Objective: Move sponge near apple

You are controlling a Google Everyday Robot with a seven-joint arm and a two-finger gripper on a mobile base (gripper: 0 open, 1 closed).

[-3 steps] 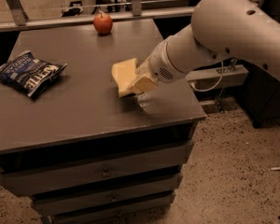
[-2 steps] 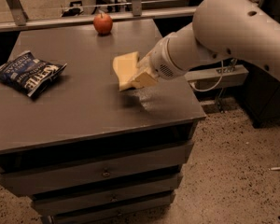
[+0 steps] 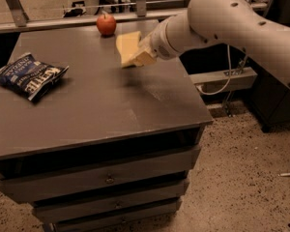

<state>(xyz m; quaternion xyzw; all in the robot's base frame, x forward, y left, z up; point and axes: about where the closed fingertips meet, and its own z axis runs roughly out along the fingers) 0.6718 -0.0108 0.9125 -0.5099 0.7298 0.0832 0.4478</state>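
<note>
Claw clamped on sponge, held above table, near apple; chip bag reads KETTLE.

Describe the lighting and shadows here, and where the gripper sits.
Camera view: dim, warm light; the white arm is brightest; the gripper, shut on the sponge, hangs over the far right of the table near the apple, throwing a soft shadow on the top below; the chip bag has slight sheen; the gap under the tabletop is dark.
</note>
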